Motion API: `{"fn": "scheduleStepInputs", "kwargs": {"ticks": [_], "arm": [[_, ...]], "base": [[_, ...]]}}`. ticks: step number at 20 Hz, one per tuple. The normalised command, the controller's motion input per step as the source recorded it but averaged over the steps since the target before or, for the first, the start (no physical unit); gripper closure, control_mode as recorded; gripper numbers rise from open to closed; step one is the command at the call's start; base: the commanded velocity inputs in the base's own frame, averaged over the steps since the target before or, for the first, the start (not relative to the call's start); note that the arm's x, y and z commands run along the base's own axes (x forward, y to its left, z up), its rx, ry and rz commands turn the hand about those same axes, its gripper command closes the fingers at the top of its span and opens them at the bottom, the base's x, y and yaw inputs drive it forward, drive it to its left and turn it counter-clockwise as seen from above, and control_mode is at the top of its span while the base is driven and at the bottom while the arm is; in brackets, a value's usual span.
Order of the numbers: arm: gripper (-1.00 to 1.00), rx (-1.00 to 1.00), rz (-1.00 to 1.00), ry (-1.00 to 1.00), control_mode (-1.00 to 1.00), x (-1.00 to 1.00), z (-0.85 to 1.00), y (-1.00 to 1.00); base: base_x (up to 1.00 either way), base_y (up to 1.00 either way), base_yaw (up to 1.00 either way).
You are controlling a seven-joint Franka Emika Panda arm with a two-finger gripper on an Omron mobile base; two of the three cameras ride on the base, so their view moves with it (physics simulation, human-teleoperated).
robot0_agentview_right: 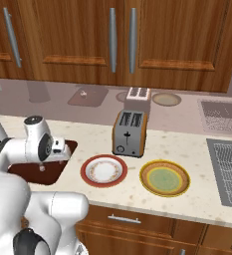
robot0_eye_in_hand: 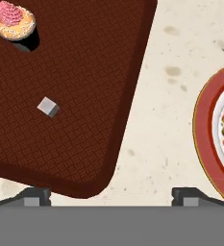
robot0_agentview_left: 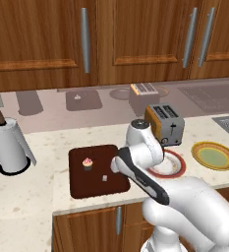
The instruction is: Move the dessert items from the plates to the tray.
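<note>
The dark brown tray (robot0_agentview_left: 99, 184) lies on the counter with the pink-frosted cupcake (robot0_agentview_left: 88, 163) and the tiny pale cube (robot0_agentview_left: 104, 178) resting on it. In the hand view the cupcake (robot0_eye_in_hand: 16, 23) stands well inside the tray and the cube (robot0_eye_in_hand: 48, 106) sits mid-tray. My gripper (robot0_eye_in_hand: 111, 197) is open and holds nothing. It hovers over the tray's near corner and the counter strip beside the white plate with a red-brown rim (robot0_eye_in_hand: 207, 139). That plate (robot0_agentview_right: 104, 170) and the yellow-green plate (robot0_agentview_right: 165, 178) carry no desserts.
An orange-sided toaster (robot0_agentview_left: 165, 123) stands behind the plates. A paper towel roll (robot0_agentview_left: 10, 145) is at the far left of the counter. A sink rack (robot0_agentview_right: 229, 169) lies to the right. My arm covers part of the white plate (robot0_agentview_left: 172, 167).
</note>
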Motion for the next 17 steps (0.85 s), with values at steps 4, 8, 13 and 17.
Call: {"fn": "scheduleStepInputs", "kwargs": {"ticks": [4, 8, 13, 17], "arm": [[-1.0, 0.0, -0.08, 0.0, -1.0, -0.39, 0.27, -0.54], [-1.0, 0.0, -0.1, 0.0, -1.0, -0.33, 0.33, -0.56], [-1.0, 0.0, -0.05, 0.0, -1.0, -0.32, 0.27, -0.68], [-1.0, 0.0, -0.04, 0.0, -1.0, -0.3, 0.22, -0.68]], "base": [[0.0, 0.0, 0.0], [0.0, 0.0, 0.0], [0.0, 0.0, 0.0], [0.0, 0.0, 0.0]]}}
